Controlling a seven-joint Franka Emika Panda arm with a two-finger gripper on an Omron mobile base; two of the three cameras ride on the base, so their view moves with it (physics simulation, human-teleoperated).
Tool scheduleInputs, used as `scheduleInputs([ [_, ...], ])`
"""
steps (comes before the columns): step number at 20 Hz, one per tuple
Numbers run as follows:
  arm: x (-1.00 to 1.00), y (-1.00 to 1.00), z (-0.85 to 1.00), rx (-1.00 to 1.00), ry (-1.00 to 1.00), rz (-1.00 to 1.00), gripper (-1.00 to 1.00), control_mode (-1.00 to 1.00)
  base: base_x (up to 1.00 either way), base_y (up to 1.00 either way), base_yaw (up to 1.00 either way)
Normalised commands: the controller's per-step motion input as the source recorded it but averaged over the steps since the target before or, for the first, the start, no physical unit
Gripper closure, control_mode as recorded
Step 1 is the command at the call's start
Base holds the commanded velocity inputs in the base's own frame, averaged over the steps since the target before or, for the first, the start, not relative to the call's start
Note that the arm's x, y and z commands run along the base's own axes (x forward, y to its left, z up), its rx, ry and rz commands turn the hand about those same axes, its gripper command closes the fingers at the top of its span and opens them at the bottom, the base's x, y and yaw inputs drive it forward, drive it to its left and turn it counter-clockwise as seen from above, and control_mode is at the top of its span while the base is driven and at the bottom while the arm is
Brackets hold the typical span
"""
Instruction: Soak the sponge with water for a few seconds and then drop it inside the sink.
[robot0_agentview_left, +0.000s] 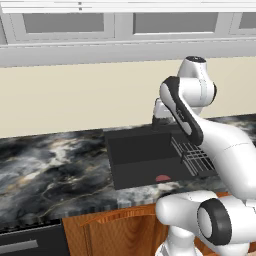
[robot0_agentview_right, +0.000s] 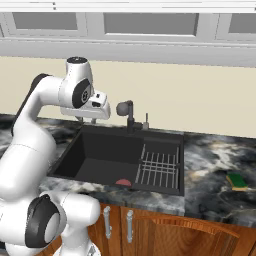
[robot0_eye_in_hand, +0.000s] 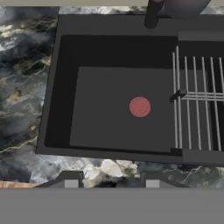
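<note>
Sponge (robot0_agentview_right: 236, 181), yellow with a green layer, lies flat on the marbled counter (robot0_agentview_right: 215, 165) to the right of the sink (robot0_agentview_right: 100, 155), well apart from the gripper (robot0_eye_in_hand: 109, 183), which hangs above the basin's left part. In the hand view the two dark fingertips (robot0_eye_in_hand: 71, 181) stand near the counter's front edge with nothing between them, spread wide apart. Below them the black basin floor carries a reddish oval spot (robot0_eye_in_hand: 140, 106), and a wire rack (robot0_eye_in_hand: 199, 100) fills the basin's right side. The dark tap (robot0_agentview_right: 128, 114) rises at the back rim. From the left base view, the white arm (robot0_agentview_left: 200, 125) crosses in front of the rack.
</note>
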Motion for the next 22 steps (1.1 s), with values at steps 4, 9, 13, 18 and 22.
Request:
scheduleInputs([
  [4, -0.02, 0.0, 0.0, 0.0, -0.04, 0.0, -1.0, -1.0, 0.0, 0.0, 0.0],
  [9, -0.11, -0.01, 0.0, 0.0, -0.08, 0.0, -1.0, -1.0, 0.0, 0.0, 0.0],
  [13, -0.03, -0.19, 0.0, 0.0, -0.06, 0.0, -1.0, -1.0, 0.0, 0.0, 0.0],
  [18, -0.02, -0.05, 0.0, 0.0, -0.02, 0.0, -1.0, -1.0, 0.0, 0.0, 0.0],
  [22, -0.05, 0.0, 0.0, 0.0, 0.0, 0.0, -1.0, -1.0, 0.0, 0.0, 0.0],
])
